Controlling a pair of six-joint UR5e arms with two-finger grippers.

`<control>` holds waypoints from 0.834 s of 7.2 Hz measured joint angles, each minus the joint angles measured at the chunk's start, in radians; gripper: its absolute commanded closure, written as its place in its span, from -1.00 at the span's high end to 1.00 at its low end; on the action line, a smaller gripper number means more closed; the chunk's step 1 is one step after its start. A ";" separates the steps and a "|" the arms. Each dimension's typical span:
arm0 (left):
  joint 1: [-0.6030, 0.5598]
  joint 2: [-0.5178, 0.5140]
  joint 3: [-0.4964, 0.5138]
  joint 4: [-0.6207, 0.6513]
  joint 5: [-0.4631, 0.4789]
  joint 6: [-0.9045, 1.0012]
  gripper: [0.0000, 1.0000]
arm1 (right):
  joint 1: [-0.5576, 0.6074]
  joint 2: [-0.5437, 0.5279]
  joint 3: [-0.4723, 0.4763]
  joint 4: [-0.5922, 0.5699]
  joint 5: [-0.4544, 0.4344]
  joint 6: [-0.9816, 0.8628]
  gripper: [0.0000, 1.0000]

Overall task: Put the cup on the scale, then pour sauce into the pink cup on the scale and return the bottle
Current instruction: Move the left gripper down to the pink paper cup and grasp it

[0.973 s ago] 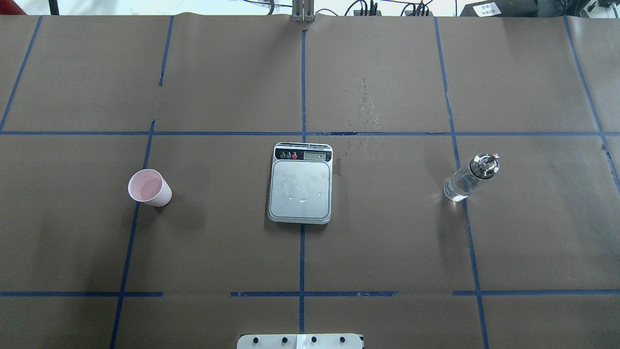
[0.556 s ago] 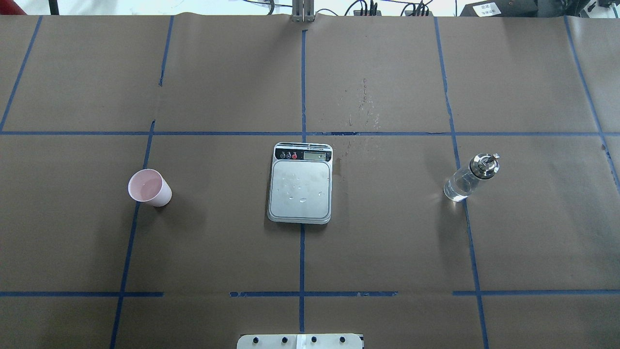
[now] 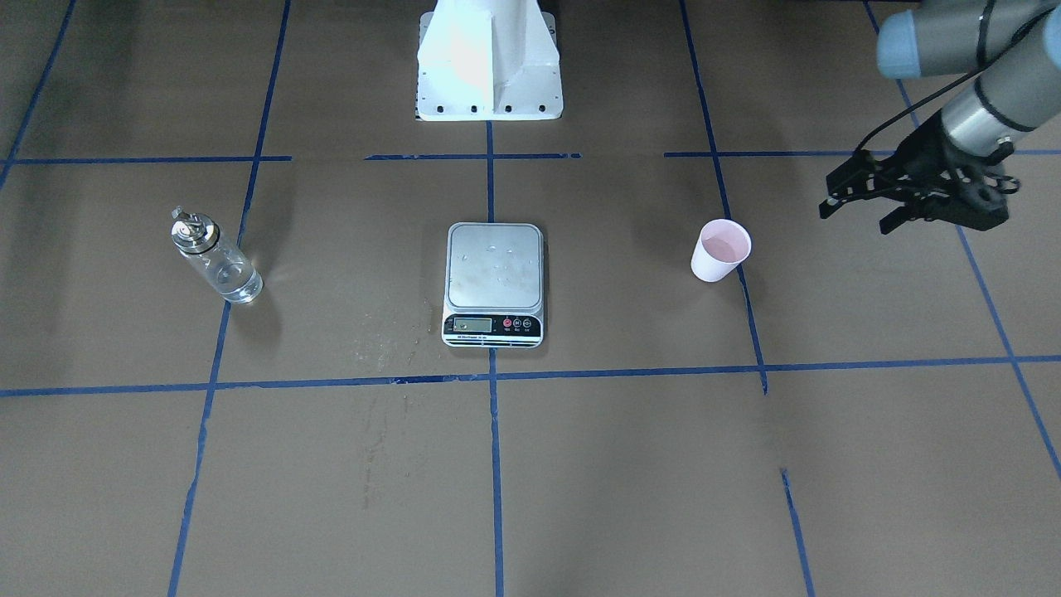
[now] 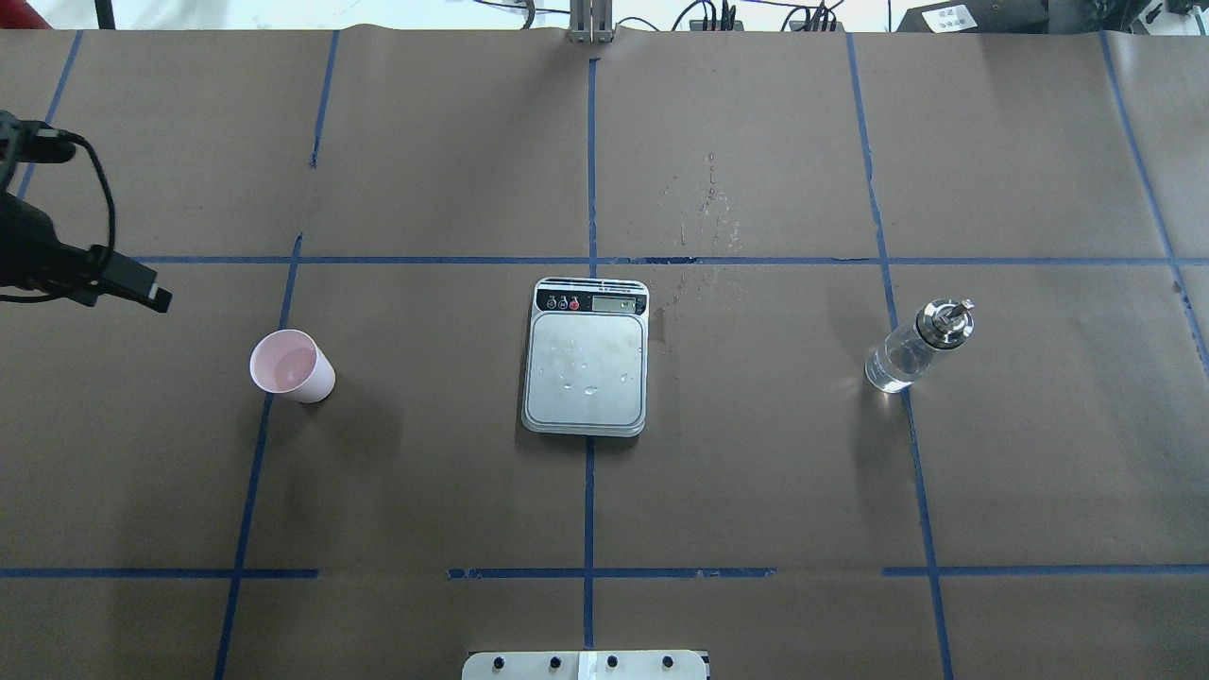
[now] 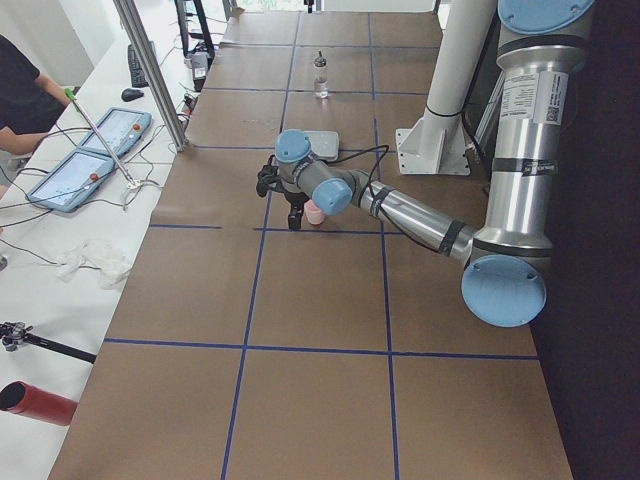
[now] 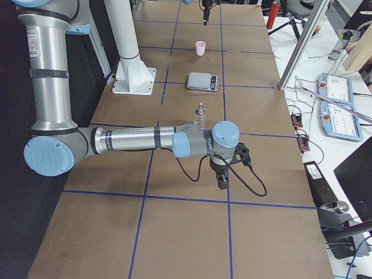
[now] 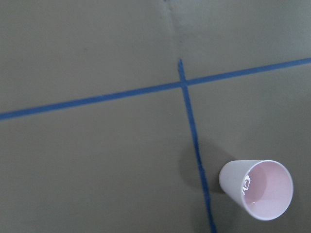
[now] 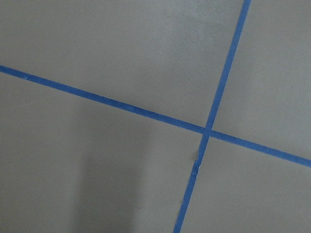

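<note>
Two arms reach over the table [image 4: 425, 491], which is covered in brown paper with a grid of blue tape lines [image 4: 588, 510].

The left gripper [image 3: 855, 215] hangs above the paper with its fingers spread wide and nothing between them. The cup [image 4: 291, 366] stands upright, mouth up, on a tape line. It is near this gripper, on the side toward the table's middle, and apart from it. In the left wrist view the cup sits low in the right corner, with a tape crossing above it.

Past the cup from the left gripper, well apart, the scale [image 4: 587, 357] lies flat on the centre tape line. Its display strip faces away from the robot's base, and a few droplets [image 4: 590, 389] lie on its otherwise bare metal platform.

Farther on the same way, beyond the scale, the bottle [image 4: 916, 348] stands upright on another tape line. Its silver cap is on, and the clear sauce [image 4: 891, 371] shows faintly in its lower part.

The right gripper [image 6: 222, 180] shows in the side view from the robot's right and at the very top edge of the one from the left, pointing down above the paper. I cannot tell whether it is wide or narrow. The bottle stands apart from it, on the side toward the scale. The right wrist view shows only paper and a tape crossing.
</note>
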 measured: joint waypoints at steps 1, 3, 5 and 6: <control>0.036 -0.011 0.005 -0.004 0.024 -0.041 1.00 | -0.003 -0.001 -0.008 0.024 0.000 0.000 1.00; 0.089 -0.044 0.022 -0.004 0.059 -0.061 1.00 | -0.010 -0.001 -0.013 0.035 0.001 0.002 1.00; 0.124 -0.080 0.053 -0.004 0.076 -0.062 1.00 | -0.016 0.000 -0.014 0.038 0.002 0.001 1.00; 0.137 -0.084 0.061 -0.004 0.088 -0.063 1.00 | -0.018 0.000 -0.014 0.039 0.002 0.001 1.00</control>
